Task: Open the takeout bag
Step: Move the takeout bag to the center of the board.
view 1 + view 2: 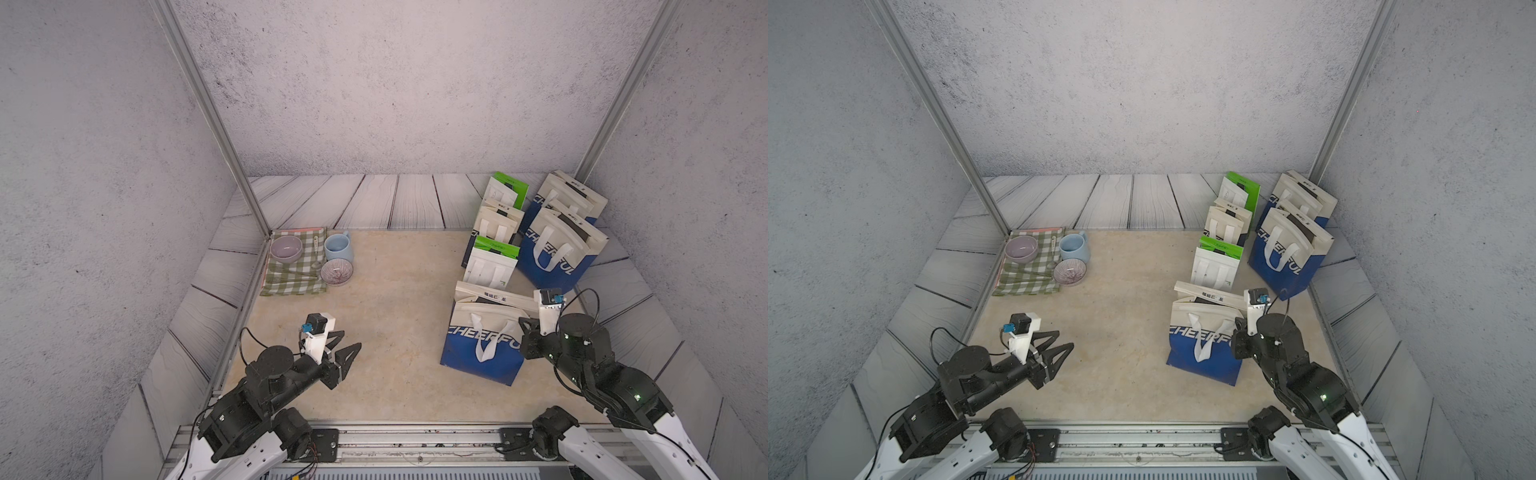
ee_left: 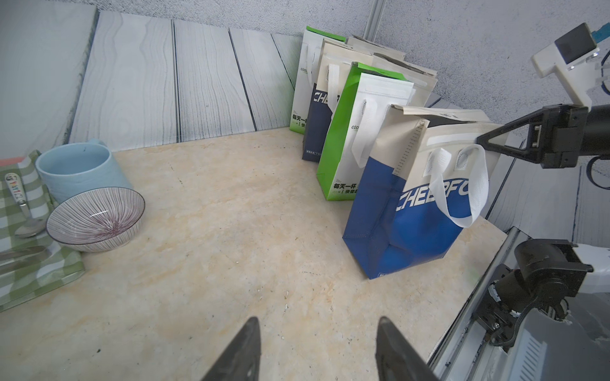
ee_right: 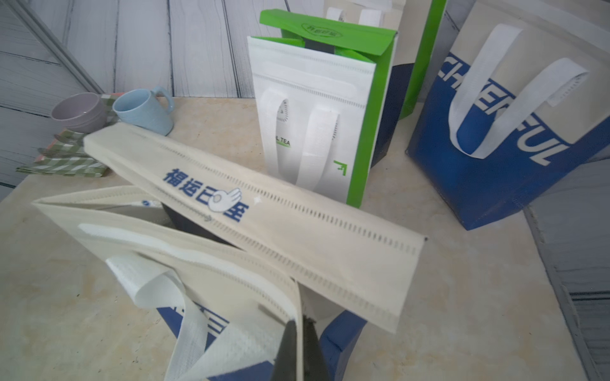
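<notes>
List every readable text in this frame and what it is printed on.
"CHEERFUL": far blue bag.
"CHEERFU", rest covered: near blue bag.
"福运已至" with an OK-gesture drawing: its flap.
"L TEA": white-green bag.
"每天一杯": its white front.
Lettering on the spoon, smaller prints: too blurred.

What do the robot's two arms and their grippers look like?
The left arm and right arm are alike: white links near the base, black joints further out. The left gripper and right gripper have black, triangular, open-framed fingers. Each wrist carries a white bracket with a small black camera and blue connector. Thin black cables loop beside the wrists.
</notes>
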Controlling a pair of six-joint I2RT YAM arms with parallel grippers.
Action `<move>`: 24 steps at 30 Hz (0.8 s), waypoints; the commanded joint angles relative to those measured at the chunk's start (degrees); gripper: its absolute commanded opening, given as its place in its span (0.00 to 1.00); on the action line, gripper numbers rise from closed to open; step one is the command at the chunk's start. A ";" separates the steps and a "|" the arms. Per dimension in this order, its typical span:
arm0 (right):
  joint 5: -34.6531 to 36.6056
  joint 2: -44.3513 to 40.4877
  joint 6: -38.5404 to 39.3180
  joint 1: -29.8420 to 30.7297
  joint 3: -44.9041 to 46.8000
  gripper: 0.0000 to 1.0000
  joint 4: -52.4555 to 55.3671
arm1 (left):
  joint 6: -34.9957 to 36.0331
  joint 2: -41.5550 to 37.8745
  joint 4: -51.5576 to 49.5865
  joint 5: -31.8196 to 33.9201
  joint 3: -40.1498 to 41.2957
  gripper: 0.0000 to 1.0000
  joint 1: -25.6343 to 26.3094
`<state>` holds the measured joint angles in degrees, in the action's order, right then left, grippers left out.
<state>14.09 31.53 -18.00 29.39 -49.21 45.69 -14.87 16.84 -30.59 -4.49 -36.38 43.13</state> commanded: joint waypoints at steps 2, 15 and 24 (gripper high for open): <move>6.56 -0.68 -0.66 -0.37 -2.54 0.00 1.47 | 1.17 -1.07 -1.23 0.37 -0.54 0.57 -0.20; 18.56 -0.72 -0.48 -1.21 -2.62 0.00 0.98 | 0.91 -2.16 -2.07 0.26 -0.36 0.57 -0.08; 25.39 1.21 -0.33 -4.79 -2.67 0.00 0.44 | 0.90 -2.87 -2.20 0.18 -0.27 0.57 -0.01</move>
<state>34.59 32.80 -18.02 25.82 -50.50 48.36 -14.37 14.66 -33.01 -4.32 -36.38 43.13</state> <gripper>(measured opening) 0.045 0.569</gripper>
